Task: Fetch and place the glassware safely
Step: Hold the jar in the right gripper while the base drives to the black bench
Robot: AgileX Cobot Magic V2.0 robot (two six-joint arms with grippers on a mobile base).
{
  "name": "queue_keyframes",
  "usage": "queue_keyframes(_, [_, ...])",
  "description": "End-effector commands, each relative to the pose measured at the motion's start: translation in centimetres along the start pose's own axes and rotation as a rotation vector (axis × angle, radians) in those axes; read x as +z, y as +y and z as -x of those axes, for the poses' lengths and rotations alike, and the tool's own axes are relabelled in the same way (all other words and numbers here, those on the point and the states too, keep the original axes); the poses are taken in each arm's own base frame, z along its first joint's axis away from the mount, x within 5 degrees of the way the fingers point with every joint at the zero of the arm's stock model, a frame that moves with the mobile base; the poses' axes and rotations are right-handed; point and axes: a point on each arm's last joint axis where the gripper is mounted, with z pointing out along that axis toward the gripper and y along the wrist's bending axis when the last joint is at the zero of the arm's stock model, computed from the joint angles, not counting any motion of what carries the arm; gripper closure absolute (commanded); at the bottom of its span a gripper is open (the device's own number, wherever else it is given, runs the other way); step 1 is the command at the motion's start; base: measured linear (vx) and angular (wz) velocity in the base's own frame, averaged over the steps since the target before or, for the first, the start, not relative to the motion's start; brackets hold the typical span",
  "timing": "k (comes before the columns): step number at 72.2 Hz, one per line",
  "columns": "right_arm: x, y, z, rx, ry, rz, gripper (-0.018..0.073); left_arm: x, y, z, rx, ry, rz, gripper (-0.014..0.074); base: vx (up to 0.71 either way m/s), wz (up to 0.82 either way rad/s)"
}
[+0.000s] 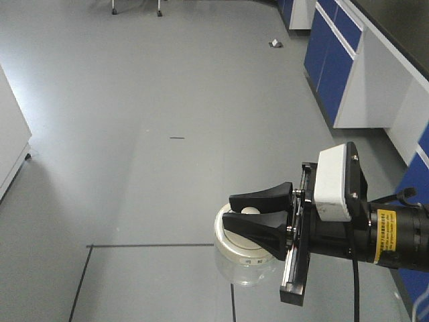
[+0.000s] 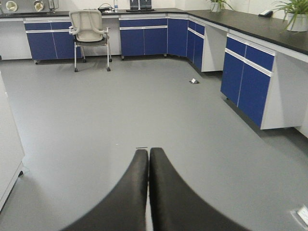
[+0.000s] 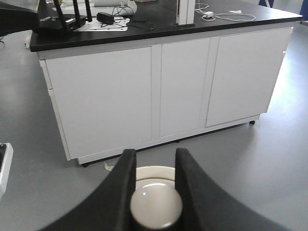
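Note:
The glassware is a squat clear glass jar (image 1: 249,270) with a wide off-white lid (image 1: 231,240) and a round knob (image 1: 250,210) on top. My right gripper (image 1: 233,209) is shut on the knob and holds the jar in the air above the grey floor. In the right wrist view the knob (image 3: 156,207) sits pinched between the two black fingers (image 3: 124,187), with the lid rim (image 3: 155,172) behind it. My left gripper (image 2: 148,156) is shut and empty, its black fingers pressed together over the floor.
Blue cabinets (image 2: 250,86) under a dark counter run along the right and back walls. An office chair (image 2: 89,33) stands at the back left. A white cabinet island (image 3: 163,86) with a black top faces the right wrist. A small object (image 1: 275,43) lies on the floor.

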Motion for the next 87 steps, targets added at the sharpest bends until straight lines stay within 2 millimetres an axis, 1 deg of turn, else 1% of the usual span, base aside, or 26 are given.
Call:
queue_keyframes(1, [-0.36, 0.12, 1.95, -0.013, -0.108, 0.005, 0.056, -0.24, -0.07, 1.44, -0.017, -0.091, -0.008, 0.0603, 0.58, 0.07])
queue_keyframes(39, [-0.36, 0.12, 1.95, -0.013, -0.108, 0.005, 0.056, -0.24, -0.07, 1.44, -0.017, -0.091, -0.008, 0.0603, 0.58, 0.15])
queue_keyframes(87, [-0.36, 0.12, 1.96, -0.013, -0.108, 0.005, 0.056, -0.24, -0.07, 1.44, -0.017, -0.091, -0.008, 0.0603, 0.62, -0.03])
